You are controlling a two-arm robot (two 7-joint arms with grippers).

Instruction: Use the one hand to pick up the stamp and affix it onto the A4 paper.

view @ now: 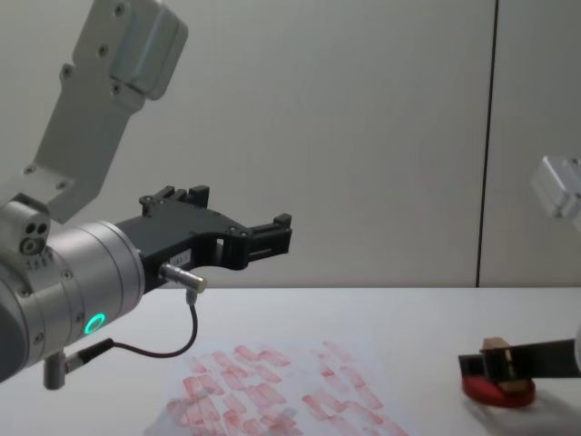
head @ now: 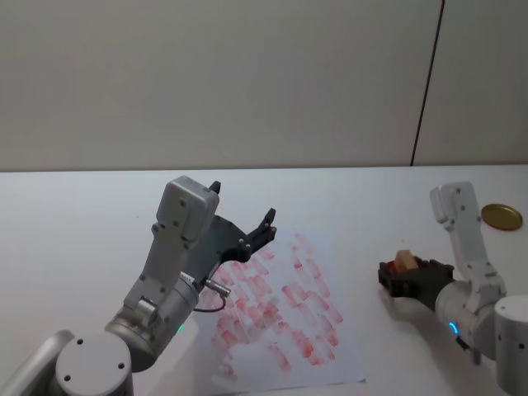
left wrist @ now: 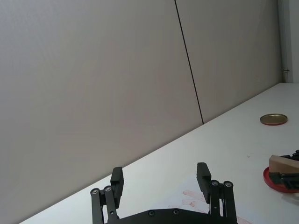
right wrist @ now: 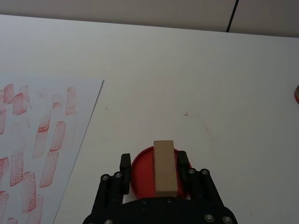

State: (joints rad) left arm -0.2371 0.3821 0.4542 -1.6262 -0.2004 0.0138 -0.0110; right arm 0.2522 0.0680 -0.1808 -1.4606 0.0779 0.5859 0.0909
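Observation:
The stamp [right wrist: 164, 168], a small tan wooden block, stands upright on a flat round red ink pad [right wrist: 140, 175] right of the A4 paper [head: 285, 334]. My right gripper [right wrist: 154, 161] is low around the stamp, one finger close beside it, the other apart with red pad showing between; it is open. The head view shows the stamp [head: 404, 261] in that gripper [head: 407, 270]; the chest view shows the stamp [view: 498, 361] sitting on the pad [view: 495, 392]. My left gripper [head: 243, 204] hangs open and empty above the paper's far left part.
A round gold lid [head: 502, 217] lies on the white table beyond the right arm. The paper [right wrist: 42, 140] is covered with pale red prints, its right edge a short way from the pad. A grey wall stands behind the table.

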